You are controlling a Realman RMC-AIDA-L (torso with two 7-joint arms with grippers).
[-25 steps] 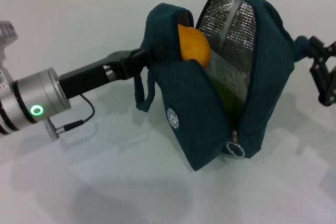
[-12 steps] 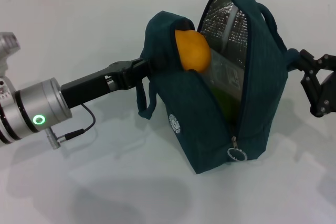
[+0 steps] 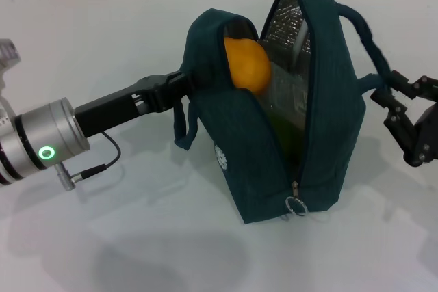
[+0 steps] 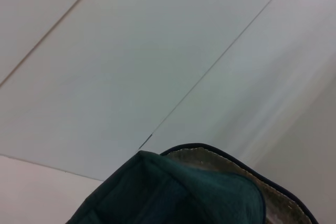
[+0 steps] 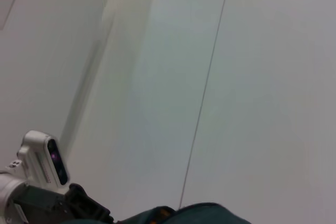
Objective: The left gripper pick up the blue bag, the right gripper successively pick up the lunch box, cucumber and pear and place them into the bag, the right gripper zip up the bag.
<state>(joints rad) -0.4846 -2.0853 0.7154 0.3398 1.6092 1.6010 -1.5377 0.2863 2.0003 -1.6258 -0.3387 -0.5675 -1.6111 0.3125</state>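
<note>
The large dark teal-blue soft fabric bag [image 3: 287, 121] is seen standing upright on the white worktop [image 3: 137, 237], its long axis running from the base up to the open mouth, which points upward and toward the far side. The zip is undone down to near the base, where a ring pull [image 3: 295, 205] hangs. Silver foil lining [image 3: 284, 22] is exposed inside the far flap. An orange-yellow pear [image 3: 246, 65] is lodged at the top of the opening, and something green is glimpsed lower inside, though it cannot be identified with certainty. A small round white logo [image 3: 220, 156] is printed on the near side panel; its writing cannot be read.

The left gripper [image 3: 179, 84], a black claw on a black arm with a silver cuff and a green ring light, is held against the bag's left edge with its jaws closed on the fabric beside a loop handle. The right gripper [image 3: 404, 104], a black claw, is placed just at the bag's right side by the other loop handle; its jaws are slightly open and opening.

The worktop is plain white, and a pale wall with thin seams is seen behind it.
</note>
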